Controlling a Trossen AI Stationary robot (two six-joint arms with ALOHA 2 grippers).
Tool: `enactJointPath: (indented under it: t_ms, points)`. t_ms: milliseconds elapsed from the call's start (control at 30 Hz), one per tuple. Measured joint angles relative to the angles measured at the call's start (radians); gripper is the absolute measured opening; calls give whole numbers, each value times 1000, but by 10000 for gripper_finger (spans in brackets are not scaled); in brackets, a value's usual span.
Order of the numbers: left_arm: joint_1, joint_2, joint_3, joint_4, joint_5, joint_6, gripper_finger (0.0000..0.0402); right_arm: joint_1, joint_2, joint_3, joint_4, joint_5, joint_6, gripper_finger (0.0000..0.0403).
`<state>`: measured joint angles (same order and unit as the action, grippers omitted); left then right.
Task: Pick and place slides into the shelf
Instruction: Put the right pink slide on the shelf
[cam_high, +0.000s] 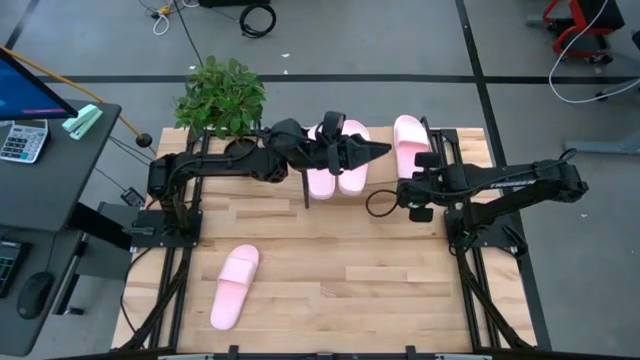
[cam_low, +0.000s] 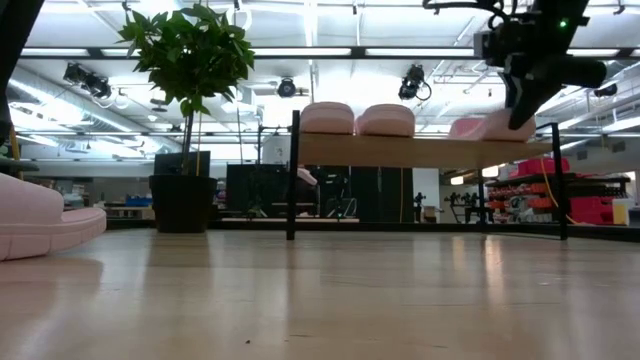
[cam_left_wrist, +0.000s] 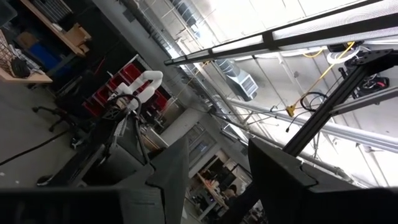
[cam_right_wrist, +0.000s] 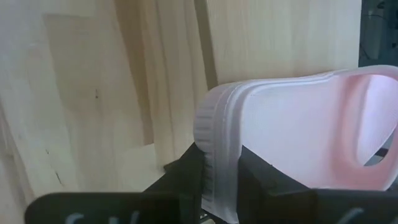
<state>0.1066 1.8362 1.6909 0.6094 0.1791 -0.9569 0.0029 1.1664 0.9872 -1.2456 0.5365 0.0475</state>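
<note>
Two pale pink slides (cam_high: 322, 165) (cam_high: 352, 160) lie side by side on the slanted shelf (cam_low: 420, 150), soles down; in the low view they show at its left (cam_low: 327, 118) (cam_low: 385, 120). My right gripper (cam_high: 413, 183) is shut on a third slide (cam_high: 409, 138) at the shelf's right part (cam_low: 475, 127). My left gripper (cam_high: 378, 150) hovers open and empty above the two shelved slides; its wrist view (cam_left_wrist: 219, 144) looks up at the ceiling. A fourth slide (cam_high: 235, 285) lies flat on the tabletop at the near left (cam_low: 40, 220). My right gripper pinches the third slide's sole at the end away from the strap (cam_right_wrist: 217, 134), one finger (cam_right_wrist: 186, 171) on each face of the sole. The fingers come from the table's right side, across the slide. I cannot tell whether the slide's far part rests on the shelf board.
A potted plant (cam_high: 220, 95) stands at the table's far left, beside the shelf's left end. The shelf's black frame post (cam_high: 305, 185) stands to the left of the shelved slides. Bare wood tabletop (cam_high: 350, 270) lies between the shelf and the near edge.
</note>
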Motion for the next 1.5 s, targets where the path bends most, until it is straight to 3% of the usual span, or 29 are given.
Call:
enactJointPath:
  t_ms: [867, 1500]
  points:
    - [2, 0, 0, -3, -1, 3, 172, -1, -88, 37, -87, 30, -36, 66]
    - [2, 0, 0, -7, -2, 27, 172, -1, -88, 37, -69, -25, 39, 171]
